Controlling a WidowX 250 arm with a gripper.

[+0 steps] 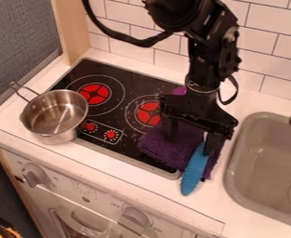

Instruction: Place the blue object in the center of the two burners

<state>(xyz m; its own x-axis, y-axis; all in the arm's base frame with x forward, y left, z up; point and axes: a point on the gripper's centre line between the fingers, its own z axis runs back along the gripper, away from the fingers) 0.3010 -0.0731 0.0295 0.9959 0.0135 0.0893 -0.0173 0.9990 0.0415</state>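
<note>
- White tiled wall (274,29) behind a toy kitchen, with a grey panel (17,37) at the left.
- White surface (91,160) above a pale oven front (67,186) with knobs.
- Black robot arm (204,56), coming in from the top edge.
- Black stovetop (119,74), set into the surface; a grey sink (231,173) lies to its right.
- Steel pot (53,116) at the stovetop's left edge, handle pointing up and left.
- Purple cloth (166,148), rumpled over the stovetop's right front corner.
- Black tool (191,145), hanging over the cloth, its fingers spread apart with cloth visible in the gap; it appears to grip nothing.
- Blue object (195,171), long, narrow and ribbed, slanting from the cloth toward the surface's front edge. Its upper end is close by the finger nearer the sink; contact is unclear. It looks light and slightly flexible, probably not fragile, and the ribs should limit slipping. A hold across its narrow middle seems best, without pinching cloth.
- Two red burners, one nearer the pot (95,94), one beside the cloth (148,113); the space between them is the goal.
</note>
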